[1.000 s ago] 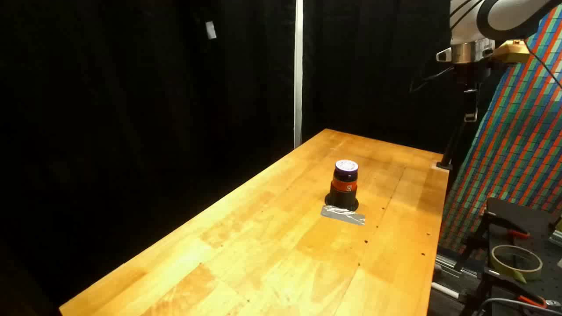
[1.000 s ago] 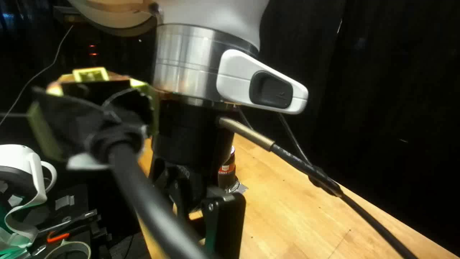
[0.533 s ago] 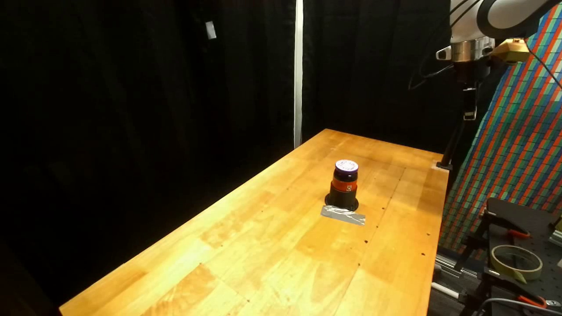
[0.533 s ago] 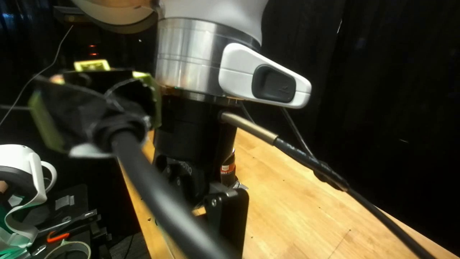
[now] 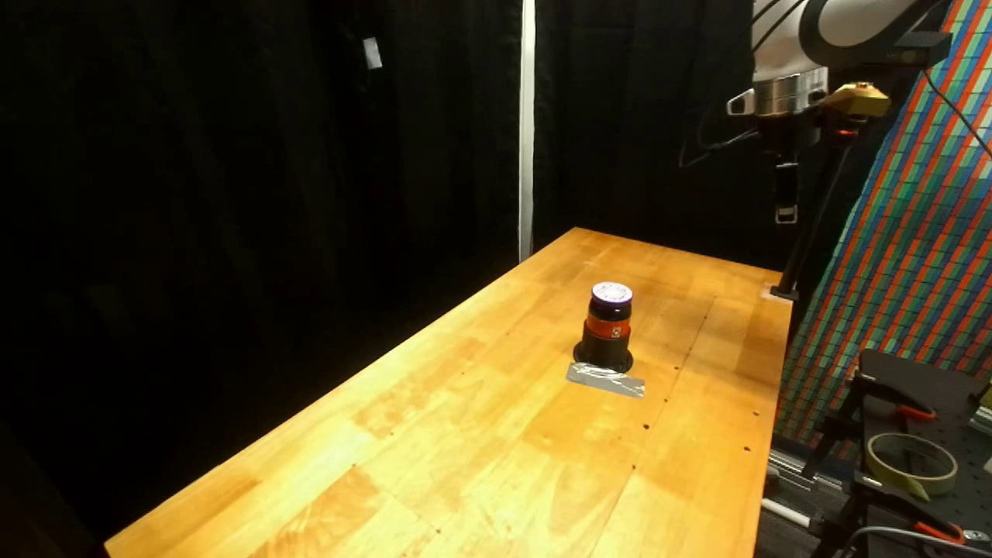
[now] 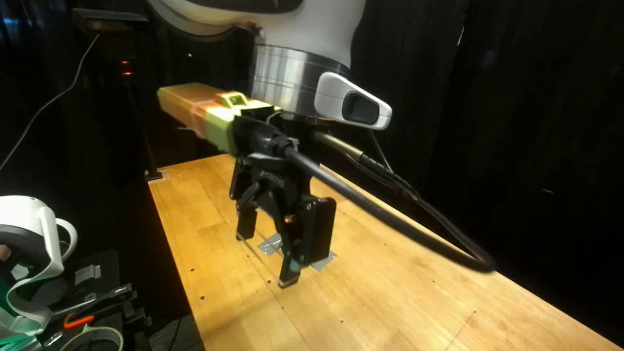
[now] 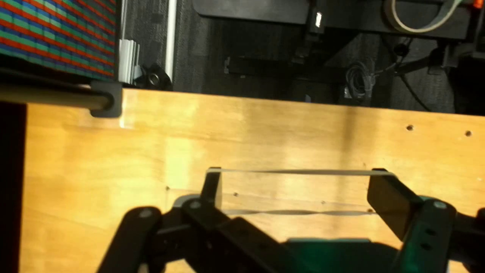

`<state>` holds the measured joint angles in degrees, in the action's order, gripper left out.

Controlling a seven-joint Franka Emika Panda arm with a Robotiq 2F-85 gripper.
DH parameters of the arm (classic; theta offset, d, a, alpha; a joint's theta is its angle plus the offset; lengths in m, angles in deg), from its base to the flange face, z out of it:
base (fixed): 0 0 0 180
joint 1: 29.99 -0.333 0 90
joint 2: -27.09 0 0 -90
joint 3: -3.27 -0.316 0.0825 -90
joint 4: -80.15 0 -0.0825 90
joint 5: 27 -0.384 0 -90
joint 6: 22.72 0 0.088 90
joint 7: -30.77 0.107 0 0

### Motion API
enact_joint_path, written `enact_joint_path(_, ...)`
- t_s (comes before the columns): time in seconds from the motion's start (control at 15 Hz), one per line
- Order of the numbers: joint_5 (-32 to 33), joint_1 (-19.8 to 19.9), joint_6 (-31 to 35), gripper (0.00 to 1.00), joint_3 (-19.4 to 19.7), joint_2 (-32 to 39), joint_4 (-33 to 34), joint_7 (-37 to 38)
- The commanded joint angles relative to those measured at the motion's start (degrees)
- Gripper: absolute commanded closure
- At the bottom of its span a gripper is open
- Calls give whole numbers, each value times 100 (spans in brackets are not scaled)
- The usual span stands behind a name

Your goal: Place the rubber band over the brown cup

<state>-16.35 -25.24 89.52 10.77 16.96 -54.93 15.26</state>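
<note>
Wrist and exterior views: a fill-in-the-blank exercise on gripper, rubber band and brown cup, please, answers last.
Rather than shut, the gripper is ____.
In the wrist view, the rubber band is stretched across fingers numbering ____.
In an exterior view, the brown cup stands on a table made of ____.
Of orange, green and blue, the brown cup's middle shows ____.
Missing words: open; two; wood; orange.

In an exterior view your gripper (image 6: 267,260) hides nearly all the cup (image 6: 289,220); both exterior views cut off your arm (image 6: 312,29), and the wrist view crops the far-right tape roll (image 7: 416,30).
</note>
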Motion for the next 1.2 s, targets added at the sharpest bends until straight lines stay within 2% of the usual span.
enact_joint_path(0.0, -686, -295, -57, 0, -207, 934, 907, -380)
enact_joint_path(0.53, -1239, -470, -376, 0, -782, 2230, 2374, -266)
enact_joint_path(1.0, -1309, -557, -1111, 0, -1046, 3130, 3699, 38)
enact_joint_path(1.13, -1409, -517, -1118, 0, -1113, 3347, 3921, -145)
